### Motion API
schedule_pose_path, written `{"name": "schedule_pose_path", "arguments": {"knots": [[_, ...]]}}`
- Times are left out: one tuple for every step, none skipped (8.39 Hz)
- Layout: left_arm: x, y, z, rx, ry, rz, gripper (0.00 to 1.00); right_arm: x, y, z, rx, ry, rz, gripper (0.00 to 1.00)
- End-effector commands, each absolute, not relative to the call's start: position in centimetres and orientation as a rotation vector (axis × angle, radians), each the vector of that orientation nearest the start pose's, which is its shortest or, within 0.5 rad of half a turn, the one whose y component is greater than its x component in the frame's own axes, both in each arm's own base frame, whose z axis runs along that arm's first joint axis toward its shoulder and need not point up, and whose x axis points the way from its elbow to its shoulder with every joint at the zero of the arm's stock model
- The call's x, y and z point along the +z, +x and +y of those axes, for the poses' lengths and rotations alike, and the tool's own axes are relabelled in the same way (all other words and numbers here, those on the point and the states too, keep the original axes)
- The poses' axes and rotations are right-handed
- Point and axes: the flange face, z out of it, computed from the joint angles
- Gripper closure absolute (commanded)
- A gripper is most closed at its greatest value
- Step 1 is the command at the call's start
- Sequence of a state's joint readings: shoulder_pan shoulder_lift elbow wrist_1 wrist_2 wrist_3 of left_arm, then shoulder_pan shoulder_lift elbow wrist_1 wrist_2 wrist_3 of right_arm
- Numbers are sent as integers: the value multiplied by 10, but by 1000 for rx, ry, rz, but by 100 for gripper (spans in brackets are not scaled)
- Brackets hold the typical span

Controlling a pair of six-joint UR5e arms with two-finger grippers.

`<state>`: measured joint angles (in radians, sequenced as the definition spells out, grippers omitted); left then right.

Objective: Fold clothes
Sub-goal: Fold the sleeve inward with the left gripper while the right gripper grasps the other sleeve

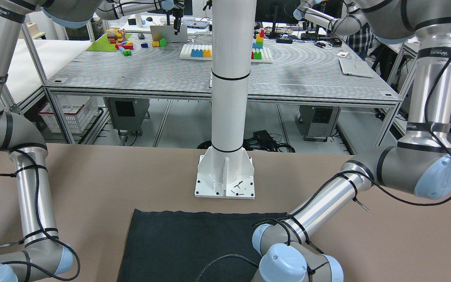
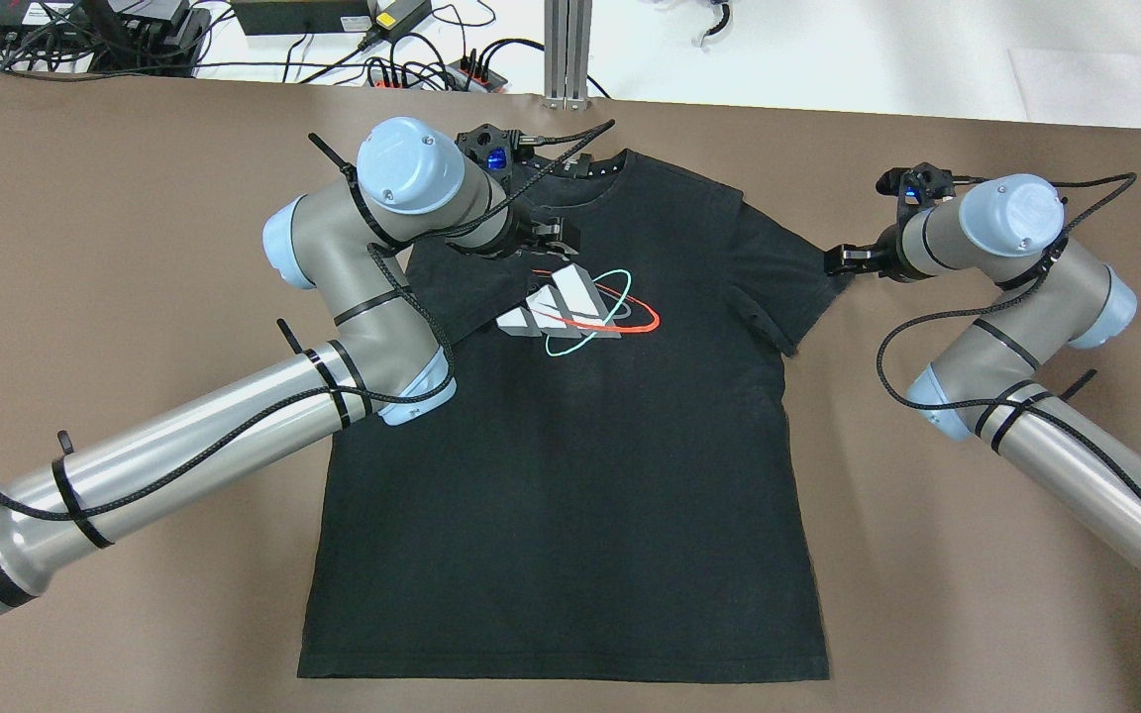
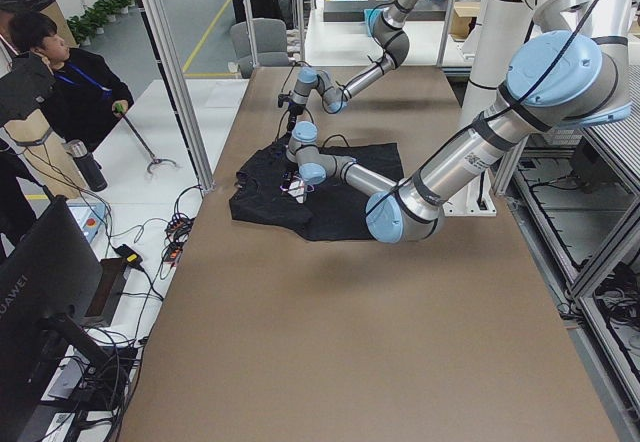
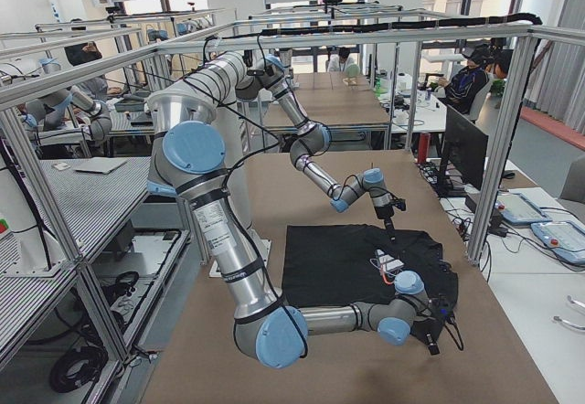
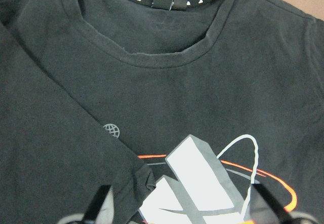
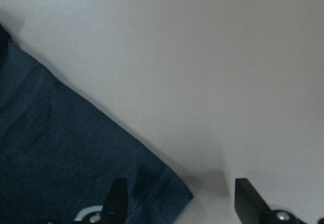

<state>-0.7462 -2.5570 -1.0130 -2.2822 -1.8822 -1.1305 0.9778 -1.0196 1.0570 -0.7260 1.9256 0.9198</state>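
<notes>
Black T-shirt lies flat, print up, on the brown table, collar to the far edge and hem near the white pillar's base plate.
We note the left sleeve folded in over the chest, beside the logo. The left gripper hovers above that fold, fingers spread wide and holding nothing. The right gripper sits at the corner of the outspread right sleeve, jaws likewise apart. The left arm covers the shirt's shoulder edge. Cables and power strips lie beyond the table.

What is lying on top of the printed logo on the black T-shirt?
The folded-in sleeve of the T-shirt covers one edge of the logo; its orange line runs under the hem. How much print is hidden there cannot be seen.
</notes>
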Motion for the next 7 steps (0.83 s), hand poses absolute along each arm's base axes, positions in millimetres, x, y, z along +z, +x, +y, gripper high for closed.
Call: {"name": "schedule_pose_path", "arguments": {"knots": [[182,545,-645,-93,404,1093,5,491,-341,-676,152,402,-844,35],[184,545,-645,-94,403,1092,5,491,-341,-676,151,403,-843,36],[184,545,-645,-94,403,1092,5,491,-342,-676,150,403,-843,42],[182,545,-645,-93,404,1093,5,491,-346,-674,146,405,-841,47],[182,545,-645,-93,404,1093,5,490,-348,-673,146,406,-843,64],[182,545,-645,-92,405,1092,5,488,-348,-673,157,402,-847,87],[181,545,-645,-92,405,1096,5,486,-348,-673,156,406,-850,100]]}}
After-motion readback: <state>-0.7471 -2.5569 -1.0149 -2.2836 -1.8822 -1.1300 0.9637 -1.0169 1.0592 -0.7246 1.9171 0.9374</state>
